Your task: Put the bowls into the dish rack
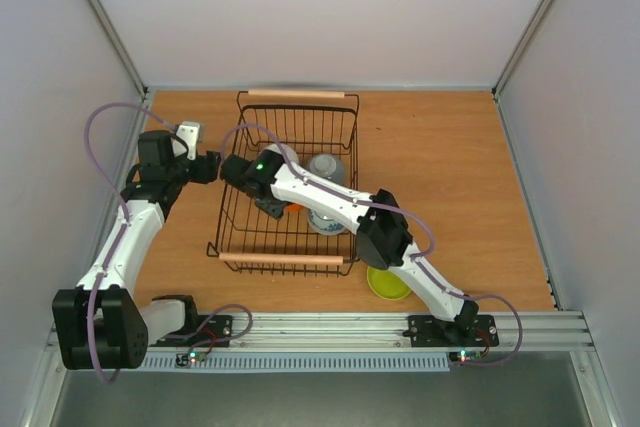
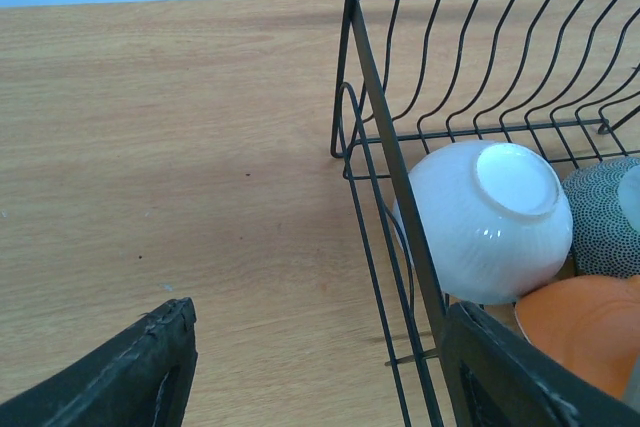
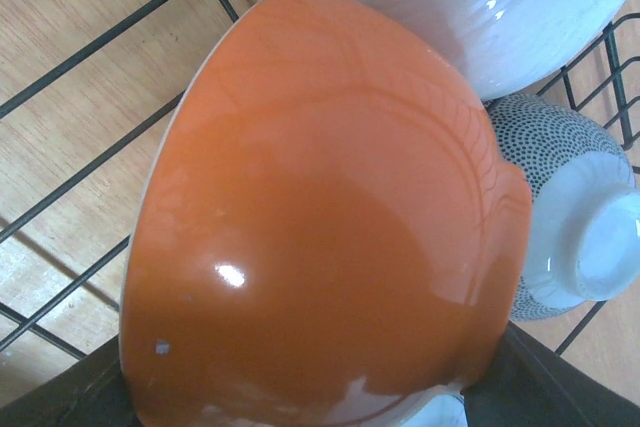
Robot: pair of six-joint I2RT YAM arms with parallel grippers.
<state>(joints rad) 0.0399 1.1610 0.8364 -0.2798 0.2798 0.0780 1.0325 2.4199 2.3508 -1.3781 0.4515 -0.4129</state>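
R claw (image 1: 272, 207) inside dish rack (image 1: 290, 260), spread wide w/ orange bowl (image 3: 320, 217) filling the gap; not held.
It already rests beside white bowl (image 2: 490, 217). L claw (image 1: 212, 167) gaping, empty, just outside rack's left wall.

Counts: 1 rack (image 1: 290, 127) with 2 wooden handles, far (image 1: 300, 93) and near (image 1: 285, 260). 1 white bowl (image 2: 485, 222), 1 dotted bowl (image 2: 600, 217), 1 orange bowl (image 3: 320, 217), 1 green bowl (image 1: 383, 288), 1 blue-patterned bowl: 5 total that I can make out. 2 arms, left (image 1: 125, 237) and right (image 1: 330, 197).
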